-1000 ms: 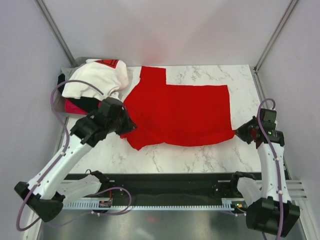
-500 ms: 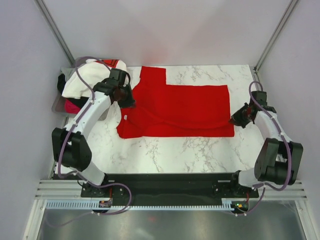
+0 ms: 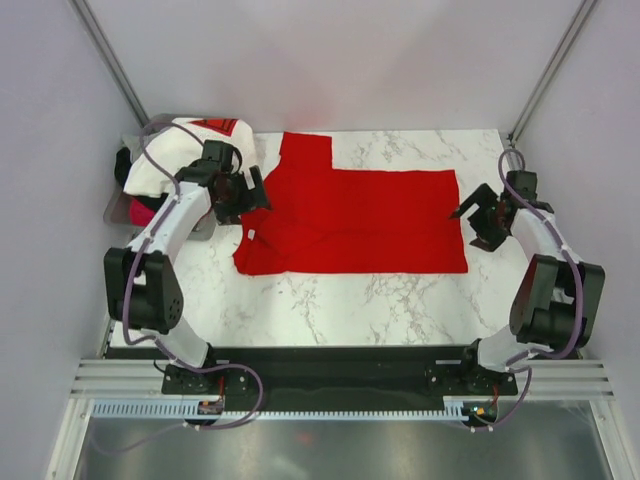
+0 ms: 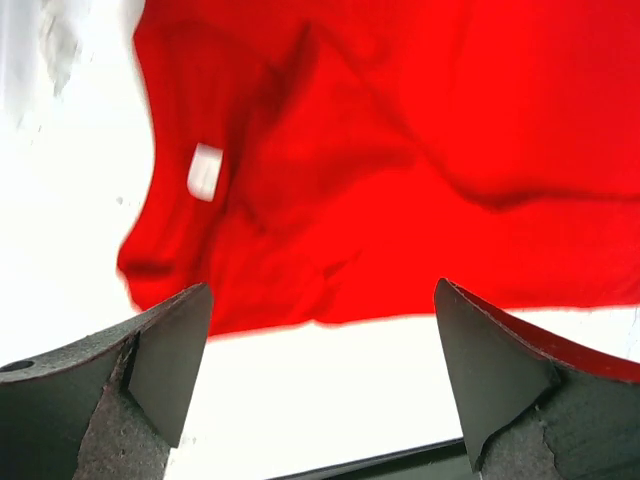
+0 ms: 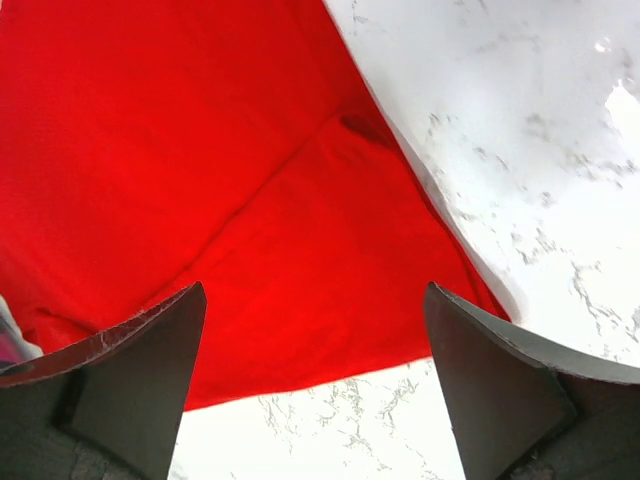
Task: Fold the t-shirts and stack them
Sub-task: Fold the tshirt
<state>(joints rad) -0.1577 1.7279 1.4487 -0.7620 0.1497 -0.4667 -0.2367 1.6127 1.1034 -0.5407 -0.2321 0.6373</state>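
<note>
Fold step in hand, by the look of it: red t-shirt (image 3: 350,220) flat at centre of marble tabletop (image 3: 400,300). At its two ends, left claw (image 3: 245,195) and right claw (image 3: 470,222), both wide, holding nothing. Calls next for pinching an edge at each end. Far left, other t-shirts (image 3: 190,160) heaped; pale walls (image 3: 330,70) around.

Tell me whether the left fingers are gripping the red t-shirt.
No: the left fingers stand wide apart with nothing between them, and the red t-shirt lies flat beyond their tips.
</note>
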